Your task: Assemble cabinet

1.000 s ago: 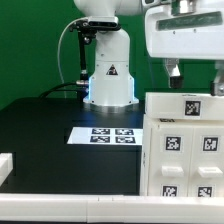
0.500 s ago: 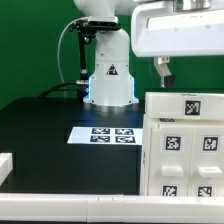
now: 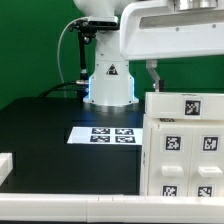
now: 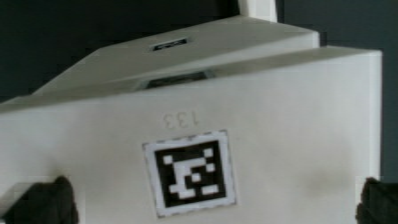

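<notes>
While the exterior view looks across the black desk point(image 3: 40, 130), the cabinet point(image 3: 185, 145) stands at the exterior view's right, a large white boxy piece whose front and top faces carry several square black-and-white tags. Just beside the cabinet, toward the exterior view's left, the marker board point(image 3: 105, 135) lies flat on the desk with its printed tags facing up. Behind the marker board rises the white robot base point(image 3: 110, 80), with a black cable looping beside it against the green backdrop. Above the cabinet hangs the arm's white wrist housing, and below it one dark finger point(image 3: 152, 73) of the hand points down toward the cabinet's top, apart from it. In the wrist view, the cabinet fills nearly the whole picture: a white face with one square tag point(image 4: 189, 172) on it, and stepped white edges beyond against the dark desk. Both dark fingertips point(image 4: 43, 203) show at opposite edges of that face, so the hand point(image 4: 205, 203) is spread wide and holds nothing.
</notes>
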### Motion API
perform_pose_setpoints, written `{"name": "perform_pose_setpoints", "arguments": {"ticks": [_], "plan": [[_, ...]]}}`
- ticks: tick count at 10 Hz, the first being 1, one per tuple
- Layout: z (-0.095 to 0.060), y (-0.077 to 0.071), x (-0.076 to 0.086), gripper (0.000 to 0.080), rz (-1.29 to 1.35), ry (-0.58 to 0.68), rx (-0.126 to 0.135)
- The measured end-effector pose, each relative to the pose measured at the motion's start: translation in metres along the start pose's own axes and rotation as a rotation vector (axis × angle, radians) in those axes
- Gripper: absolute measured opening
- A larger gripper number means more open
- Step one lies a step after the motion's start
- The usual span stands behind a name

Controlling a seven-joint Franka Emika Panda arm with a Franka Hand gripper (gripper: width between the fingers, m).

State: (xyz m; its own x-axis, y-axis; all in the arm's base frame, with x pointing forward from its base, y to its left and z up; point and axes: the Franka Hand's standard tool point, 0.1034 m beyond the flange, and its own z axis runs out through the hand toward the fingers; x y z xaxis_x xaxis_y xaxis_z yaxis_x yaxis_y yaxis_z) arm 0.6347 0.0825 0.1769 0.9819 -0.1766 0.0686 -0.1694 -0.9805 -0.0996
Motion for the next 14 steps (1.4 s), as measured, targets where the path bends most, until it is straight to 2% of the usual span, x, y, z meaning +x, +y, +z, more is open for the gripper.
{"name": "perform_pose_setpoints", "arguments": {"ticks": [2,3,7,9,13,14], "plan": [[0.002,-0.003,-0.002,0.0797,-0.381,-0.006,-0.005],[0.004,-0.006,-0.004,0.0797,-0.488,-0.014,-0.008],[0.004,0.003,-0.002,0.0797,-0.740,-0.021,-0.033],[0.005,0.000,-0.005,0.0797,-1.059,-0.064,-0.084],[0.006,0.011,-0.002,0.0797,-1.292,-0.091,-0.114],[0.014,0.010,-0.003,0.0797,-1.410,-0.110,-0.128]]}}
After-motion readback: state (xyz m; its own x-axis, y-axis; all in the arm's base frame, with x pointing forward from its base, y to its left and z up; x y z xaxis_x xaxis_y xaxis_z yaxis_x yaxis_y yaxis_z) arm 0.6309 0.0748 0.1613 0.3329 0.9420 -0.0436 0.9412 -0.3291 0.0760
